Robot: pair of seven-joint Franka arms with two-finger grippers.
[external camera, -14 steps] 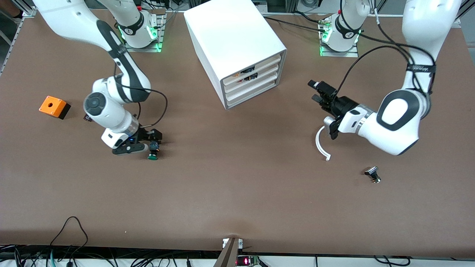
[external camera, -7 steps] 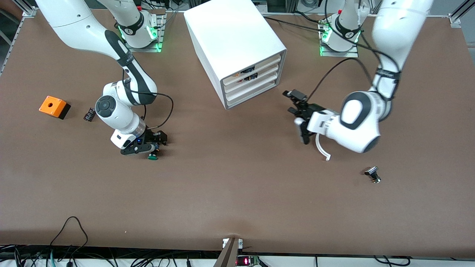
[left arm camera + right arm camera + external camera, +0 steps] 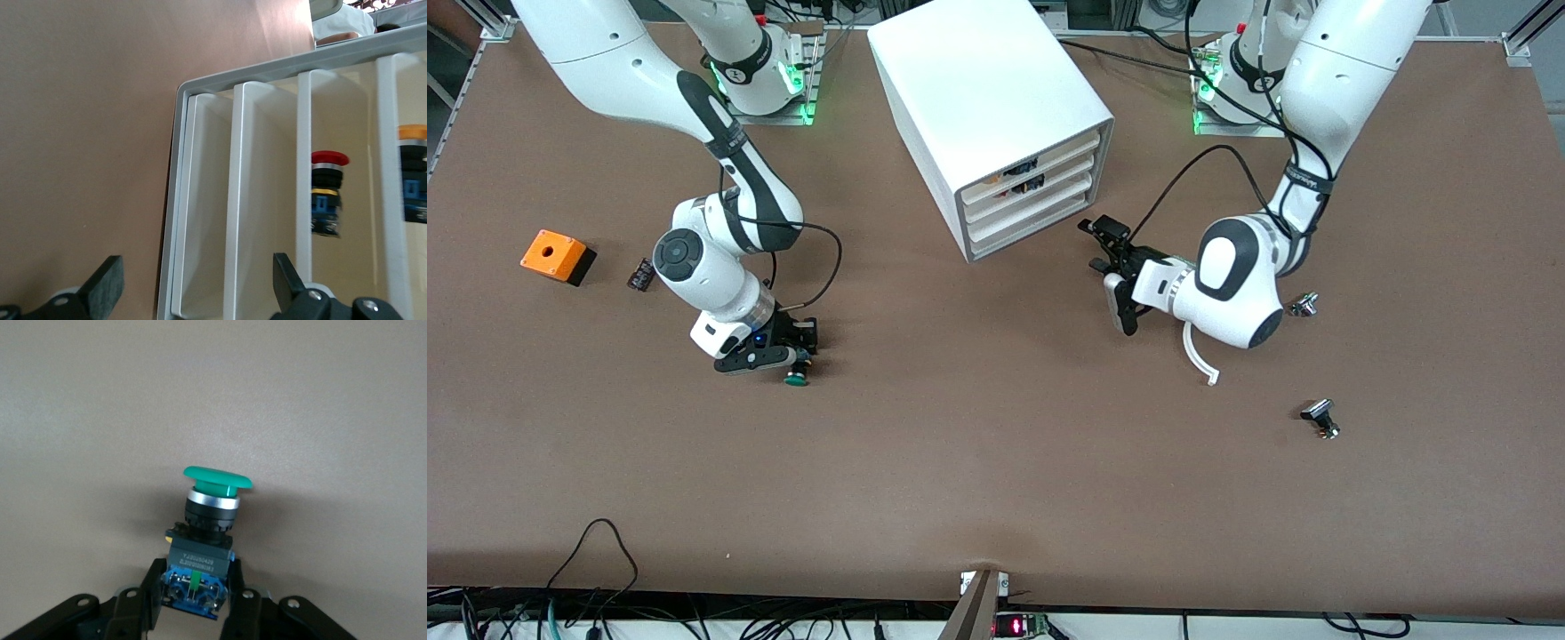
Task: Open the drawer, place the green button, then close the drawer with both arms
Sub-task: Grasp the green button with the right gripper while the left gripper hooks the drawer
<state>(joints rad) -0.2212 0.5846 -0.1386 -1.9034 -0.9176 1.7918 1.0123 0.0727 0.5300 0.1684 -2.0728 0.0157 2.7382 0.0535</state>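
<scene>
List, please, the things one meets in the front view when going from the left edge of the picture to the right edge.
orange box → small black part → right gripper holding the green button → white cabinet → left gripper → curved white strip → silver part → black-and-silver part.

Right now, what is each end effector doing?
Left end effector: open, empty, in front of the drawer.
Right end effector: shut on the button.

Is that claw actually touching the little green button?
Touching. In the right wrist view, the right gripper has its fingers pressed against both sides of the button, at its blue-and-black base.
</scene>
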